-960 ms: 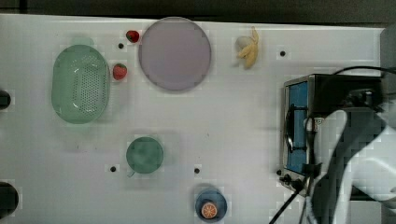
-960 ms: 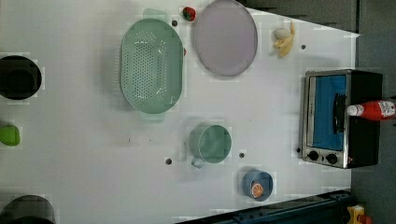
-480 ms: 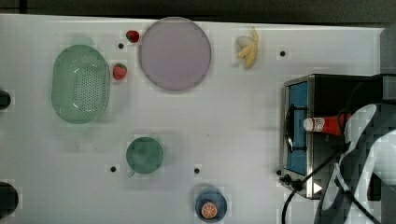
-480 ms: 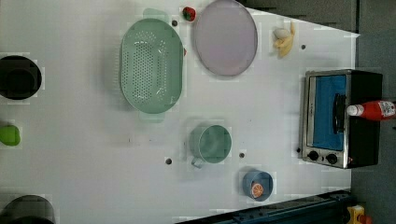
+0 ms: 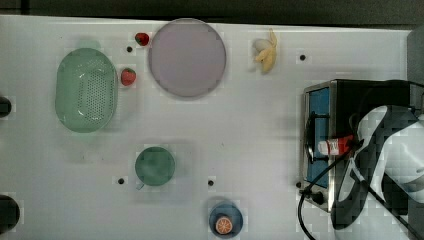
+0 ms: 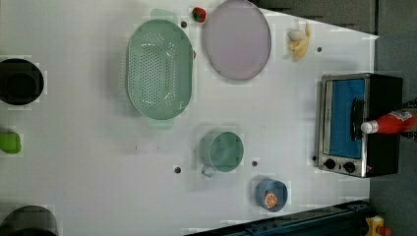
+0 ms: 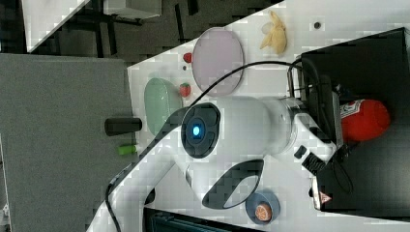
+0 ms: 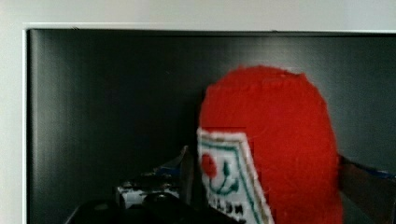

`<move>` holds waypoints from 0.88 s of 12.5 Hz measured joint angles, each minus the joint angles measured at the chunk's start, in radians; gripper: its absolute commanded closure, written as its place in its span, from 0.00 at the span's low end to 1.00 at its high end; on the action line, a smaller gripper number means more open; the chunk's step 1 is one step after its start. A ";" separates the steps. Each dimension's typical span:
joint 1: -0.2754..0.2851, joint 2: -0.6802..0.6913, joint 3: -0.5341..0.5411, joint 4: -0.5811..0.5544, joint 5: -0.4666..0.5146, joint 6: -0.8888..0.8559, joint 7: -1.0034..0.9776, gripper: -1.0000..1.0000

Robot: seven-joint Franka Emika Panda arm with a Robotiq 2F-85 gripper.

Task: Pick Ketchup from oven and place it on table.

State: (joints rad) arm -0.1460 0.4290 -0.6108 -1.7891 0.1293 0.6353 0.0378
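The Ketchup (image 6: 391, 123) lies on its side on the black top of the oven (image 6: 358, 123), its white cap reaching out past the oven's front edge above the blue glass door. In the top view, its cap and a short red stretch (image 5: 334, 146) show just ahead of the arm's white body, while the rest is covered by the arm. In the right view, the bottle's rounded red base (image 7: 363, 120) rests on the oven's dark roof (image 7: 367, 53), with the label facing the arm.

In the wrist view, the bottle (image 8: 275, 144) sits between the two fingers of the gripper (image 8: 266, 175): one finger (image 8: 186, 168) stands beside the label, the other (image 8: 362, 179) is on the far side of the red body. The jaws are spread wide, with the bottle nearly filling the gap between them. Whether either finger touches the bottle cannot be told, and nothing is clamped.

The oven stands on the white table (image 5: 260, 135) near the top view's right edge, its door facing the top view's left. Further out on the table are a peeled banana (image 5: 266, 51), a round lilac plate (image 5: 187, 57), two strawberries (image 5: 128, 76), a green colander (image 5: 86, 90), a green mug (image 5: 155, 166) and a small blue bowl (image 5: 226, 220) holding an orange piece.
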 measured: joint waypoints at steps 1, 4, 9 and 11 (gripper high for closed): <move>0.002 0.013 -0.003 0.001 0.036 -0.006 0.000 0.00; -0.010 0.025 0.010 0.000 0.059 0.011 0.000 0.17; -0.011 0.023 0.000 0.015 0.040 0.015 0.001 0.36; -0.021 0.021 0.009 0.017 0.068 -0.022 0.001 0.36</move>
State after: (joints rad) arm -0.1665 0.4495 -0.6021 -1.7725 0.1970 0.6128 0.0389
